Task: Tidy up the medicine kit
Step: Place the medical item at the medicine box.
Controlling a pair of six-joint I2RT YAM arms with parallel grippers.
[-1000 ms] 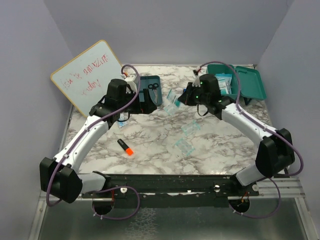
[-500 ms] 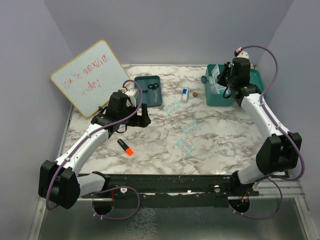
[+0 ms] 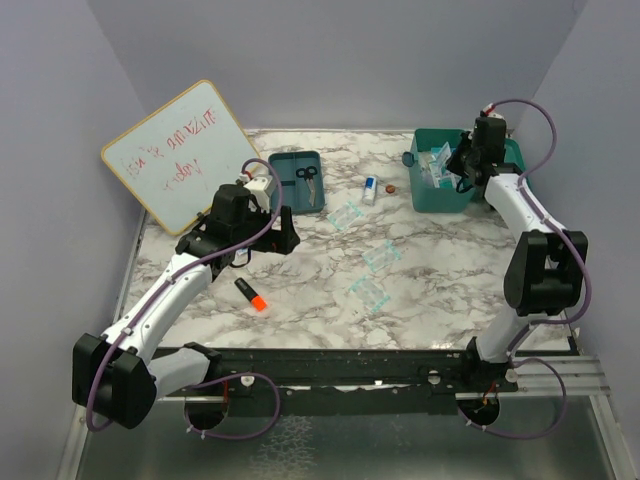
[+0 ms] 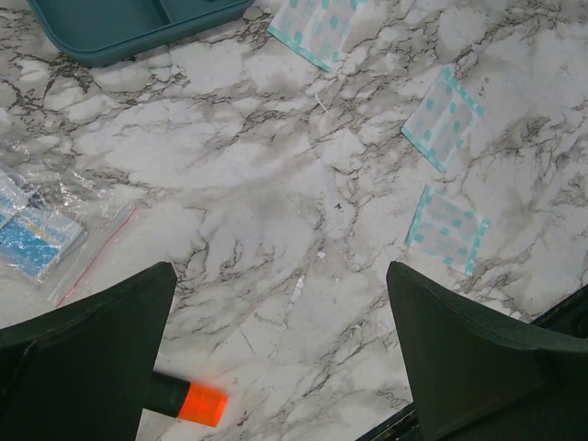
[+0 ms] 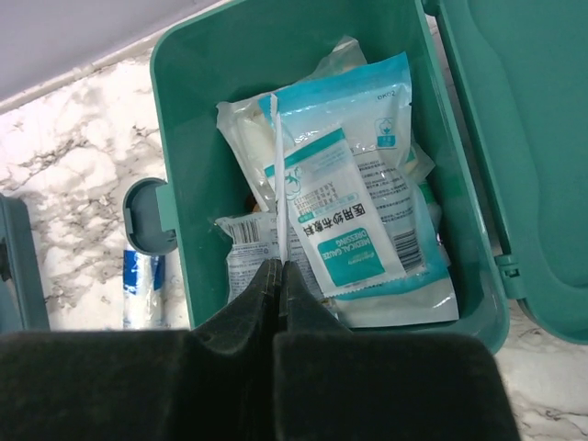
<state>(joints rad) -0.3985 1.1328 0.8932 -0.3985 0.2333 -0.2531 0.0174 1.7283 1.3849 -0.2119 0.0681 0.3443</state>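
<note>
We take the divided tray [image 3: 288,180] as our mark. It holds a pair of scissors [image 3: 308,173]. The medicine kit [image 3: 445,198] stands well to the right of the tray and level with it, its lid [image 5: 496,138] thrown open on the side away from the tray and its latch [image 5: 142,216] facing the tray.

Inside the kit we see white and teal dressing packs [image 5: 349,220] piled loosely. Our right gripper [image 5: 278,268] hangs over the kit's open top with its fingers pressed together. They pinch a thin packet [image 5: 277,184], which we see edge-on as a white strip rising from between the tips.

Our left gripper [image 4: 280,276] hovers just nearer to us than the tray. Its jaws are spread wide, with nothing between them, only bare marble below. An orange-tipped marker [image 3: 250,295] lies nearer to us than the tray. A clear bag [image 4: 37,230] with something blue in it shows in the left wrist view, though we cannot tell where it lies from the tray.

Between the tray and the kit lie a small blue-and-white tube [image 3: 370,188] and a small brown thing [image 3: 392,186] that we cannot make out. Three flat teal-dotted sachets [image 3: 380,257] lie in a loose line to the right of the tray, running towards us. The whiteboard [image 3: 180,155] leans just to the left of the tray.
</note>
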